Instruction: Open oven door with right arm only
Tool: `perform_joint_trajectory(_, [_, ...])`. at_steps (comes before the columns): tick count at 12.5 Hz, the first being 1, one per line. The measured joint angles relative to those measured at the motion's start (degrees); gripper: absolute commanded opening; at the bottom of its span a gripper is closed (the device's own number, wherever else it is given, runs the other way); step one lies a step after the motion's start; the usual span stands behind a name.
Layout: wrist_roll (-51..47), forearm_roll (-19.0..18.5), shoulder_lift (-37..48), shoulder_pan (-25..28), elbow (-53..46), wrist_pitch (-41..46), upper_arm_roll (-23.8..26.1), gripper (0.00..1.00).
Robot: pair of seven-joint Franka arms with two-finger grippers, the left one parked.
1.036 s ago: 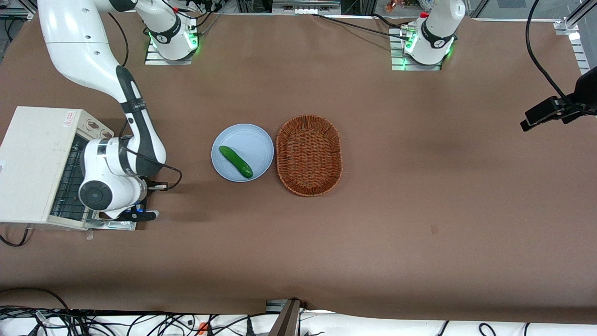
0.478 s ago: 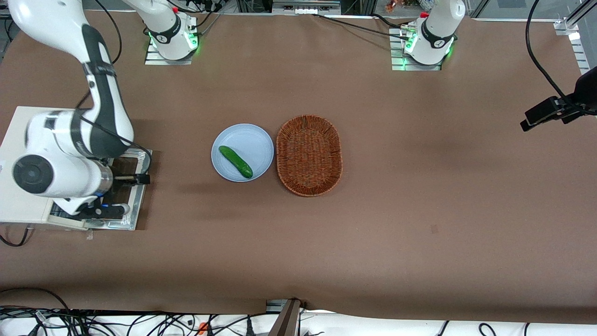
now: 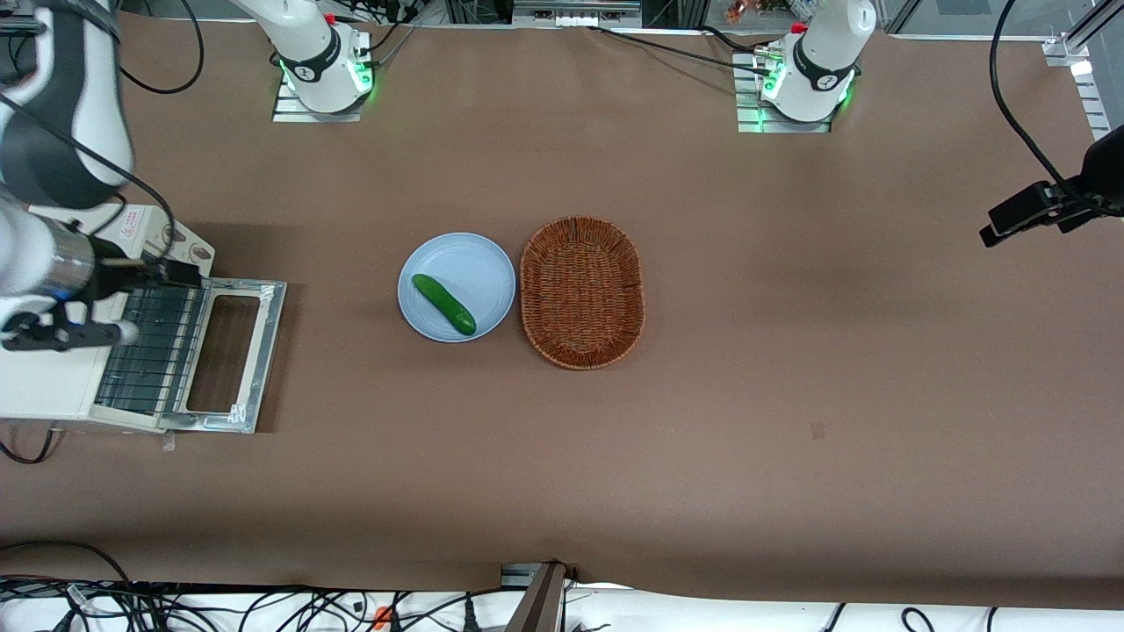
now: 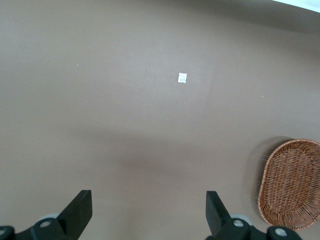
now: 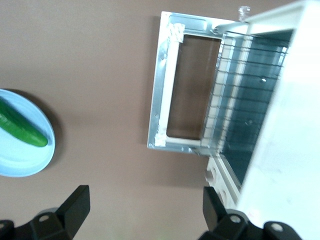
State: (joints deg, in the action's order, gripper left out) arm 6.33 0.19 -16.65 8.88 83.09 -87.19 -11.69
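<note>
Oven door (image 3: 230, 355): brushed silver metal frame, dull sheen, see-through glass pane. Oven body (image 3: 48, 351): cream painted metal, smooth, satin. Wire rack (image 5: 235, 100) inside: thin bare metal. Worktop (image 3: 790, 351): matt brown cloth-like cover. Basket (image 3: 581, 291): rough woven wicker. Plate (image 3: 481, 263): smooth pale blue, slight gloss. Cucumber (image 3: 443, 304): glossy green skin. Hand (image 3: 66, 329) above oven body: matt black plastic; right arm (image 3: 61, 96) glossy white plastic.

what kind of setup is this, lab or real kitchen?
Likely a robot lab: arm bases bolted to a brown-covered table, loose cables at its edge. The gripper hangs above the toaster oven, oven door down.
</note>
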Motion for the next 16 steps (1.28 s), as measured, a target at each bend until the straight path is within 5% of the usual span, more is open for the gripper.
perform_joint_trajectory(9, [-1.44, 0.02, 11.36, -7.59, 1.51, 9.42, 4.63, 1.00])
perform_joint_trajectory(16, [-2.87, -0.09, 12.64, -7.89, 1.95, 9.60, 5.61, 1.00])
